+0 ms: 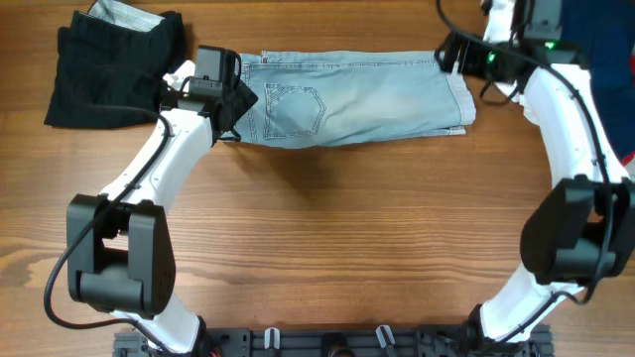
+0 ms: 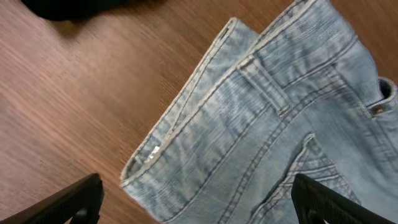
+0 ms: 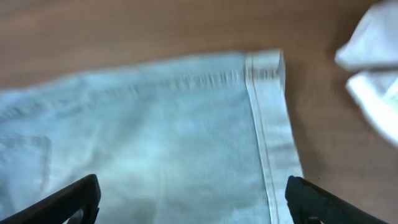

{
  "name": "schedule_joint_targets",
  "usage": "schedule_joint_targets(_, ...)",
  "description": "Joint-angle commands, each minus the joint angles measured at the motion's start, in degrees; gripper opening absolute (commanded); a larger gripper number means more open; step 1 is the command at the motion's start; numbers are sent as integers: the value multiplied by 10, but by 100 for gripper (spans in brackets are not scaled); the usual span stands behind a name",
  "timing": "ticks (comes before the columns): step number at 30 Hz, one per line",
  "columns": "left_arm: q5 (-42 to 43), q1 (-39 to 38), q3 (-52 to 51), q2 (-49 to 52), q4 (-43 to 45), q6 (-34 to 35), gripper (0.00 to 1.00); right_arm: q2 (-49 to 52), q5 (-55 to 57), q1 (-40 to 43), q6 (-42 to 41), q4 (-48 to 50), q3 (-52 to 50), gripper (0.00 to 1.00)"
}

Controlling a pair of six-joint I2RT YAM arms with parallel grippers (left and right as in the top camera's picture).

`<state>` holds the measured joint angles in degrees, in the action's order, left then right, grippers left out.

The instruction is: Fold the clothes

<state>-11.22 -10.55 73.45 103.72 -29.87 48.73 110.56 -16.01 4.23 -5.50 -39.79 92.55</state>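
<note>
Overhead, the left gripper (image 1: 226, 97) hangs over the waist end of the shorts (image 1: 357, 99), jaws spread and nothing between them. Its wrist view shows both fingers (image 2: 68, 202) wide apart above the denim. The right gripper (image 1: 458, 55) is spread too, over the far corner of the hem (image 3: 267, 124) at the other end, and it pinches nothing.

The shorts lie flat along the far side of the counter (image 1: 347, 228), waist toward the left arm and hem toward the right. Only one back pocket (image 1: 295, 107) faces up, so they look already doubled leg on leg. I judge that the end-to-end fold is what remains.

The trouble I would watch for sits at the waist. In the left wrist view the waistband (image 2: 261, 81) shows two edges stepped apart rather than stacked. A bite on the upper edge alone would lift one layer and pull the first fold open.

At the hem the right wrist view is blurred, and I cannot tell how the layers sit there, so a shallow pinch might slip off the thick seam. Denim this stiff may also spring back if it is laid down loosely.

A black garment (image 1: 109, 69) lies near the left gripper, and a wide swing on that side could catch it and drag it onto the shorts.
</note>
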Motion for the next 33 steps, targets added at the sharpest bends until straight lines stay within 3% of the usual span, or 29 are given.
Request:
schedule_joint_targets(1,-4,4,0,7,40,-18,98,10,17,2,10,11,-24,93)
schedule_joint_targets(5,-4,17,0,7,81,-62,100,17,27,4,9,41,-66,83)
schedule_joint_targets(9,-4,33,0,7,96,-148,100,32,45,4,10,96,-110,80)
schedule_joint_targets(11,-3,41,0,7,95,-158,100,43,46,4,10,127,-127,78)
schedule_joint_targets(13,-3,48,0,7,93,-158,100,56,46,2,12,154,-134,69)
schedule_joint_targets(14,-3,52,0,7,93,-158,100,65,46,2,12,172,-134,56)
schedule_joint_targets(16,-2,58,0,7,95,-158,100,84,45,1,8,206,-134,16)
schedule_joint_targets(17,7,60,0,7,96,-158,100,90,43,1,7,217,-134,7)
schedule_joint_targets(24,66,66,0,16,123,-162,96,159,57,1,-24,253,-134,4)
schedule_joint_targets(33,212,75,0,58,155,-254,100,175,55,1,-29,241,-134,4)
